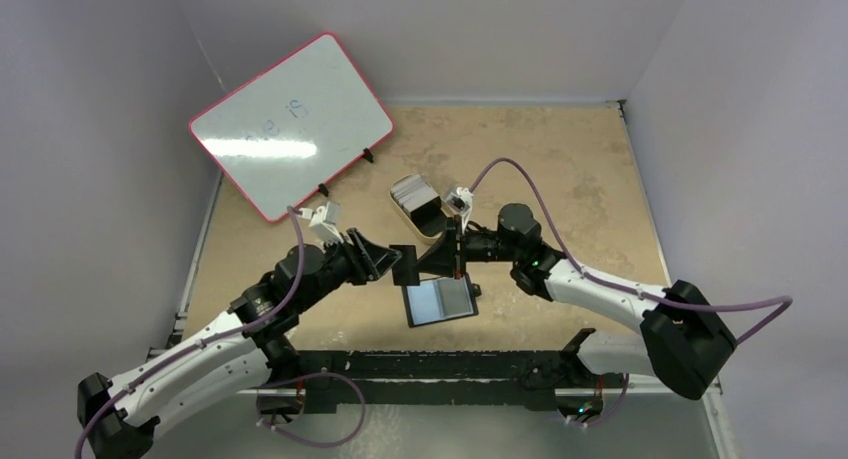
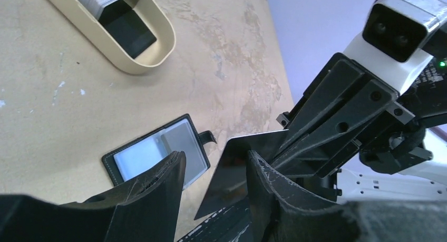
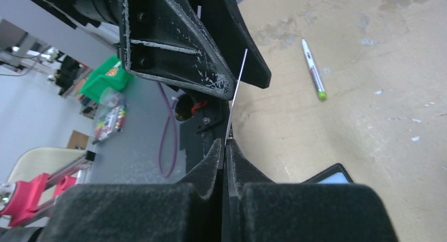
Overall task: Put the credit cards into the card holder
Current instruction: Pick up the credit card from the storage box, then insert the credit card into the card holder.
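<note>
Arms: I count two, one gripper each: left gripper (image 2: 216,156), right gripper (image 3: 227,147).
Loose card (image 2: 234,163): one, pinched in my right gripper.
Card stack (image 1: 410,189): one, beyond my grippers; its cards are too fine to count.
Tin (image 2: 153,52): one.
Wallet (image 1: 440,301): one, under my grippers.
Pen (image 3: 313,69): one.
Whiteboard (image 1: 290,124): one.

- Pink-framed rectangular whiteboard (image 1: 290,124): faint blue handwriting. The last word reads approximately "is"; the remaining strokes are too faint to read.
- White marker pen with green tip (image 3: 314,70), lying on the table: dark print on the barrel, too small to read.
</note>
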### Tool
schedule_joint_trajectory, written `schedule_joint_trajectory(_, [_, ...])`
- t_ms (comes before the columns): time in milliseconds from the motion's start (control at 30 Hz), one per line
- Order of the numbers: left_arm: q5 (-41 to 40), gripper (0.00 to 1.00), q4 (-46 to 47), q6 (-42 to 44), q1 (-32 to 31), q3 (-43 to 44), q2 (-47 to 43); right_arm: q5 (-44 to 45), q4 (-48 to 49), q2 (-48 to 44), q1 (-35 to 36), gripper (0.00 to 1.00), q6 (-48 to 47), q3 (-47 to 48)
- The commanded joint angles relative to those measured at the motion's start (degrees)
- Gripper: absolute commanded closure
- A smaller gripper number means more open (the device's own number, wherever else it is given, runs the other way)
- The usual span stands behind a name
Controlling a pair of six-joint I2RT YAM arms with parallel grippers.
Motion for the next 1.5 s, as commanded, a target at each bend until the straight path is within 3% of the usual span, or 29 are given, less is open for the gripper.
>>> schedule_joint_trajectory(0, [4.6,0.54,6.13,0.95,0.15,0.99,0.51,-2.84,14.09,-1.58,0.8,1.0,8.67,-2.16])
schedule_joint_trajectory(133, [7.32,0.61,8.15,0.23,0.15,0.1,-0.67,-1.87,19.62,-1.09,1.05,1.0,11.73,-3.46])
schedule_joint_trajectory(267, [7.11,0.82,7.16,-0.54,0.15,-0.98,-2.69,1.93,18.98,-1.41,1.01,1.0,11.48,-4.15])
schedule_joint_trajectory(333, [6.48,0.99,6.72,-1.04,0.15,-1.68,-3.27,4.07,18.03,-1.83,1.0,1.0,11.25,-4.35])
schedule_joint_trajectory(367, [6.13,1.0,6.34,-1.13,0.17,-1.94,-3.36,4.7,17.01,-1.89,1.03,1.0,11.1,-4.23])
schedule_joint_trajectory(533, [3.75,1.0,5.05,-2.32,0.15,-3.95,-1.45,10.14,7.1,-3.0,1.02,0.81,8.68,-2.71])
schedule_joint_trajectory(733, [4.15,1.0,8.39,-4.41,0.15,-6.55,7.34,18.68,-3.02,-7.56,0.91,0.58,6.78,-4.51])
schedule_joint_trajectory(933, [6.98,1.0,17.29,-6.23,0.15,-7.62,15.85,34.64,-23.02,-6.04,0.91,0.55,5.26,0.75])
schedule_joint_trajectory(1067, [8.87,1.0,22.86,-7.44,0.09,-7.71,22.1,39.78,-32.47,0.53,0.91,0.47,5.74,3.79])
schedule_joint_trajectory(1267, [11.36,1.0,32.64,-11.59,0.06,-10.61,28.29,45.73,-36.72,9.41,0.91,0.47,5.66,6.65])
schedule_joint_trajectory(1467, [13.17,1.0,36.35,-12.18,-0.05,-10.87,33.13,47.26,-37.32,10.81,0.91,0.47,6.14,6.5])
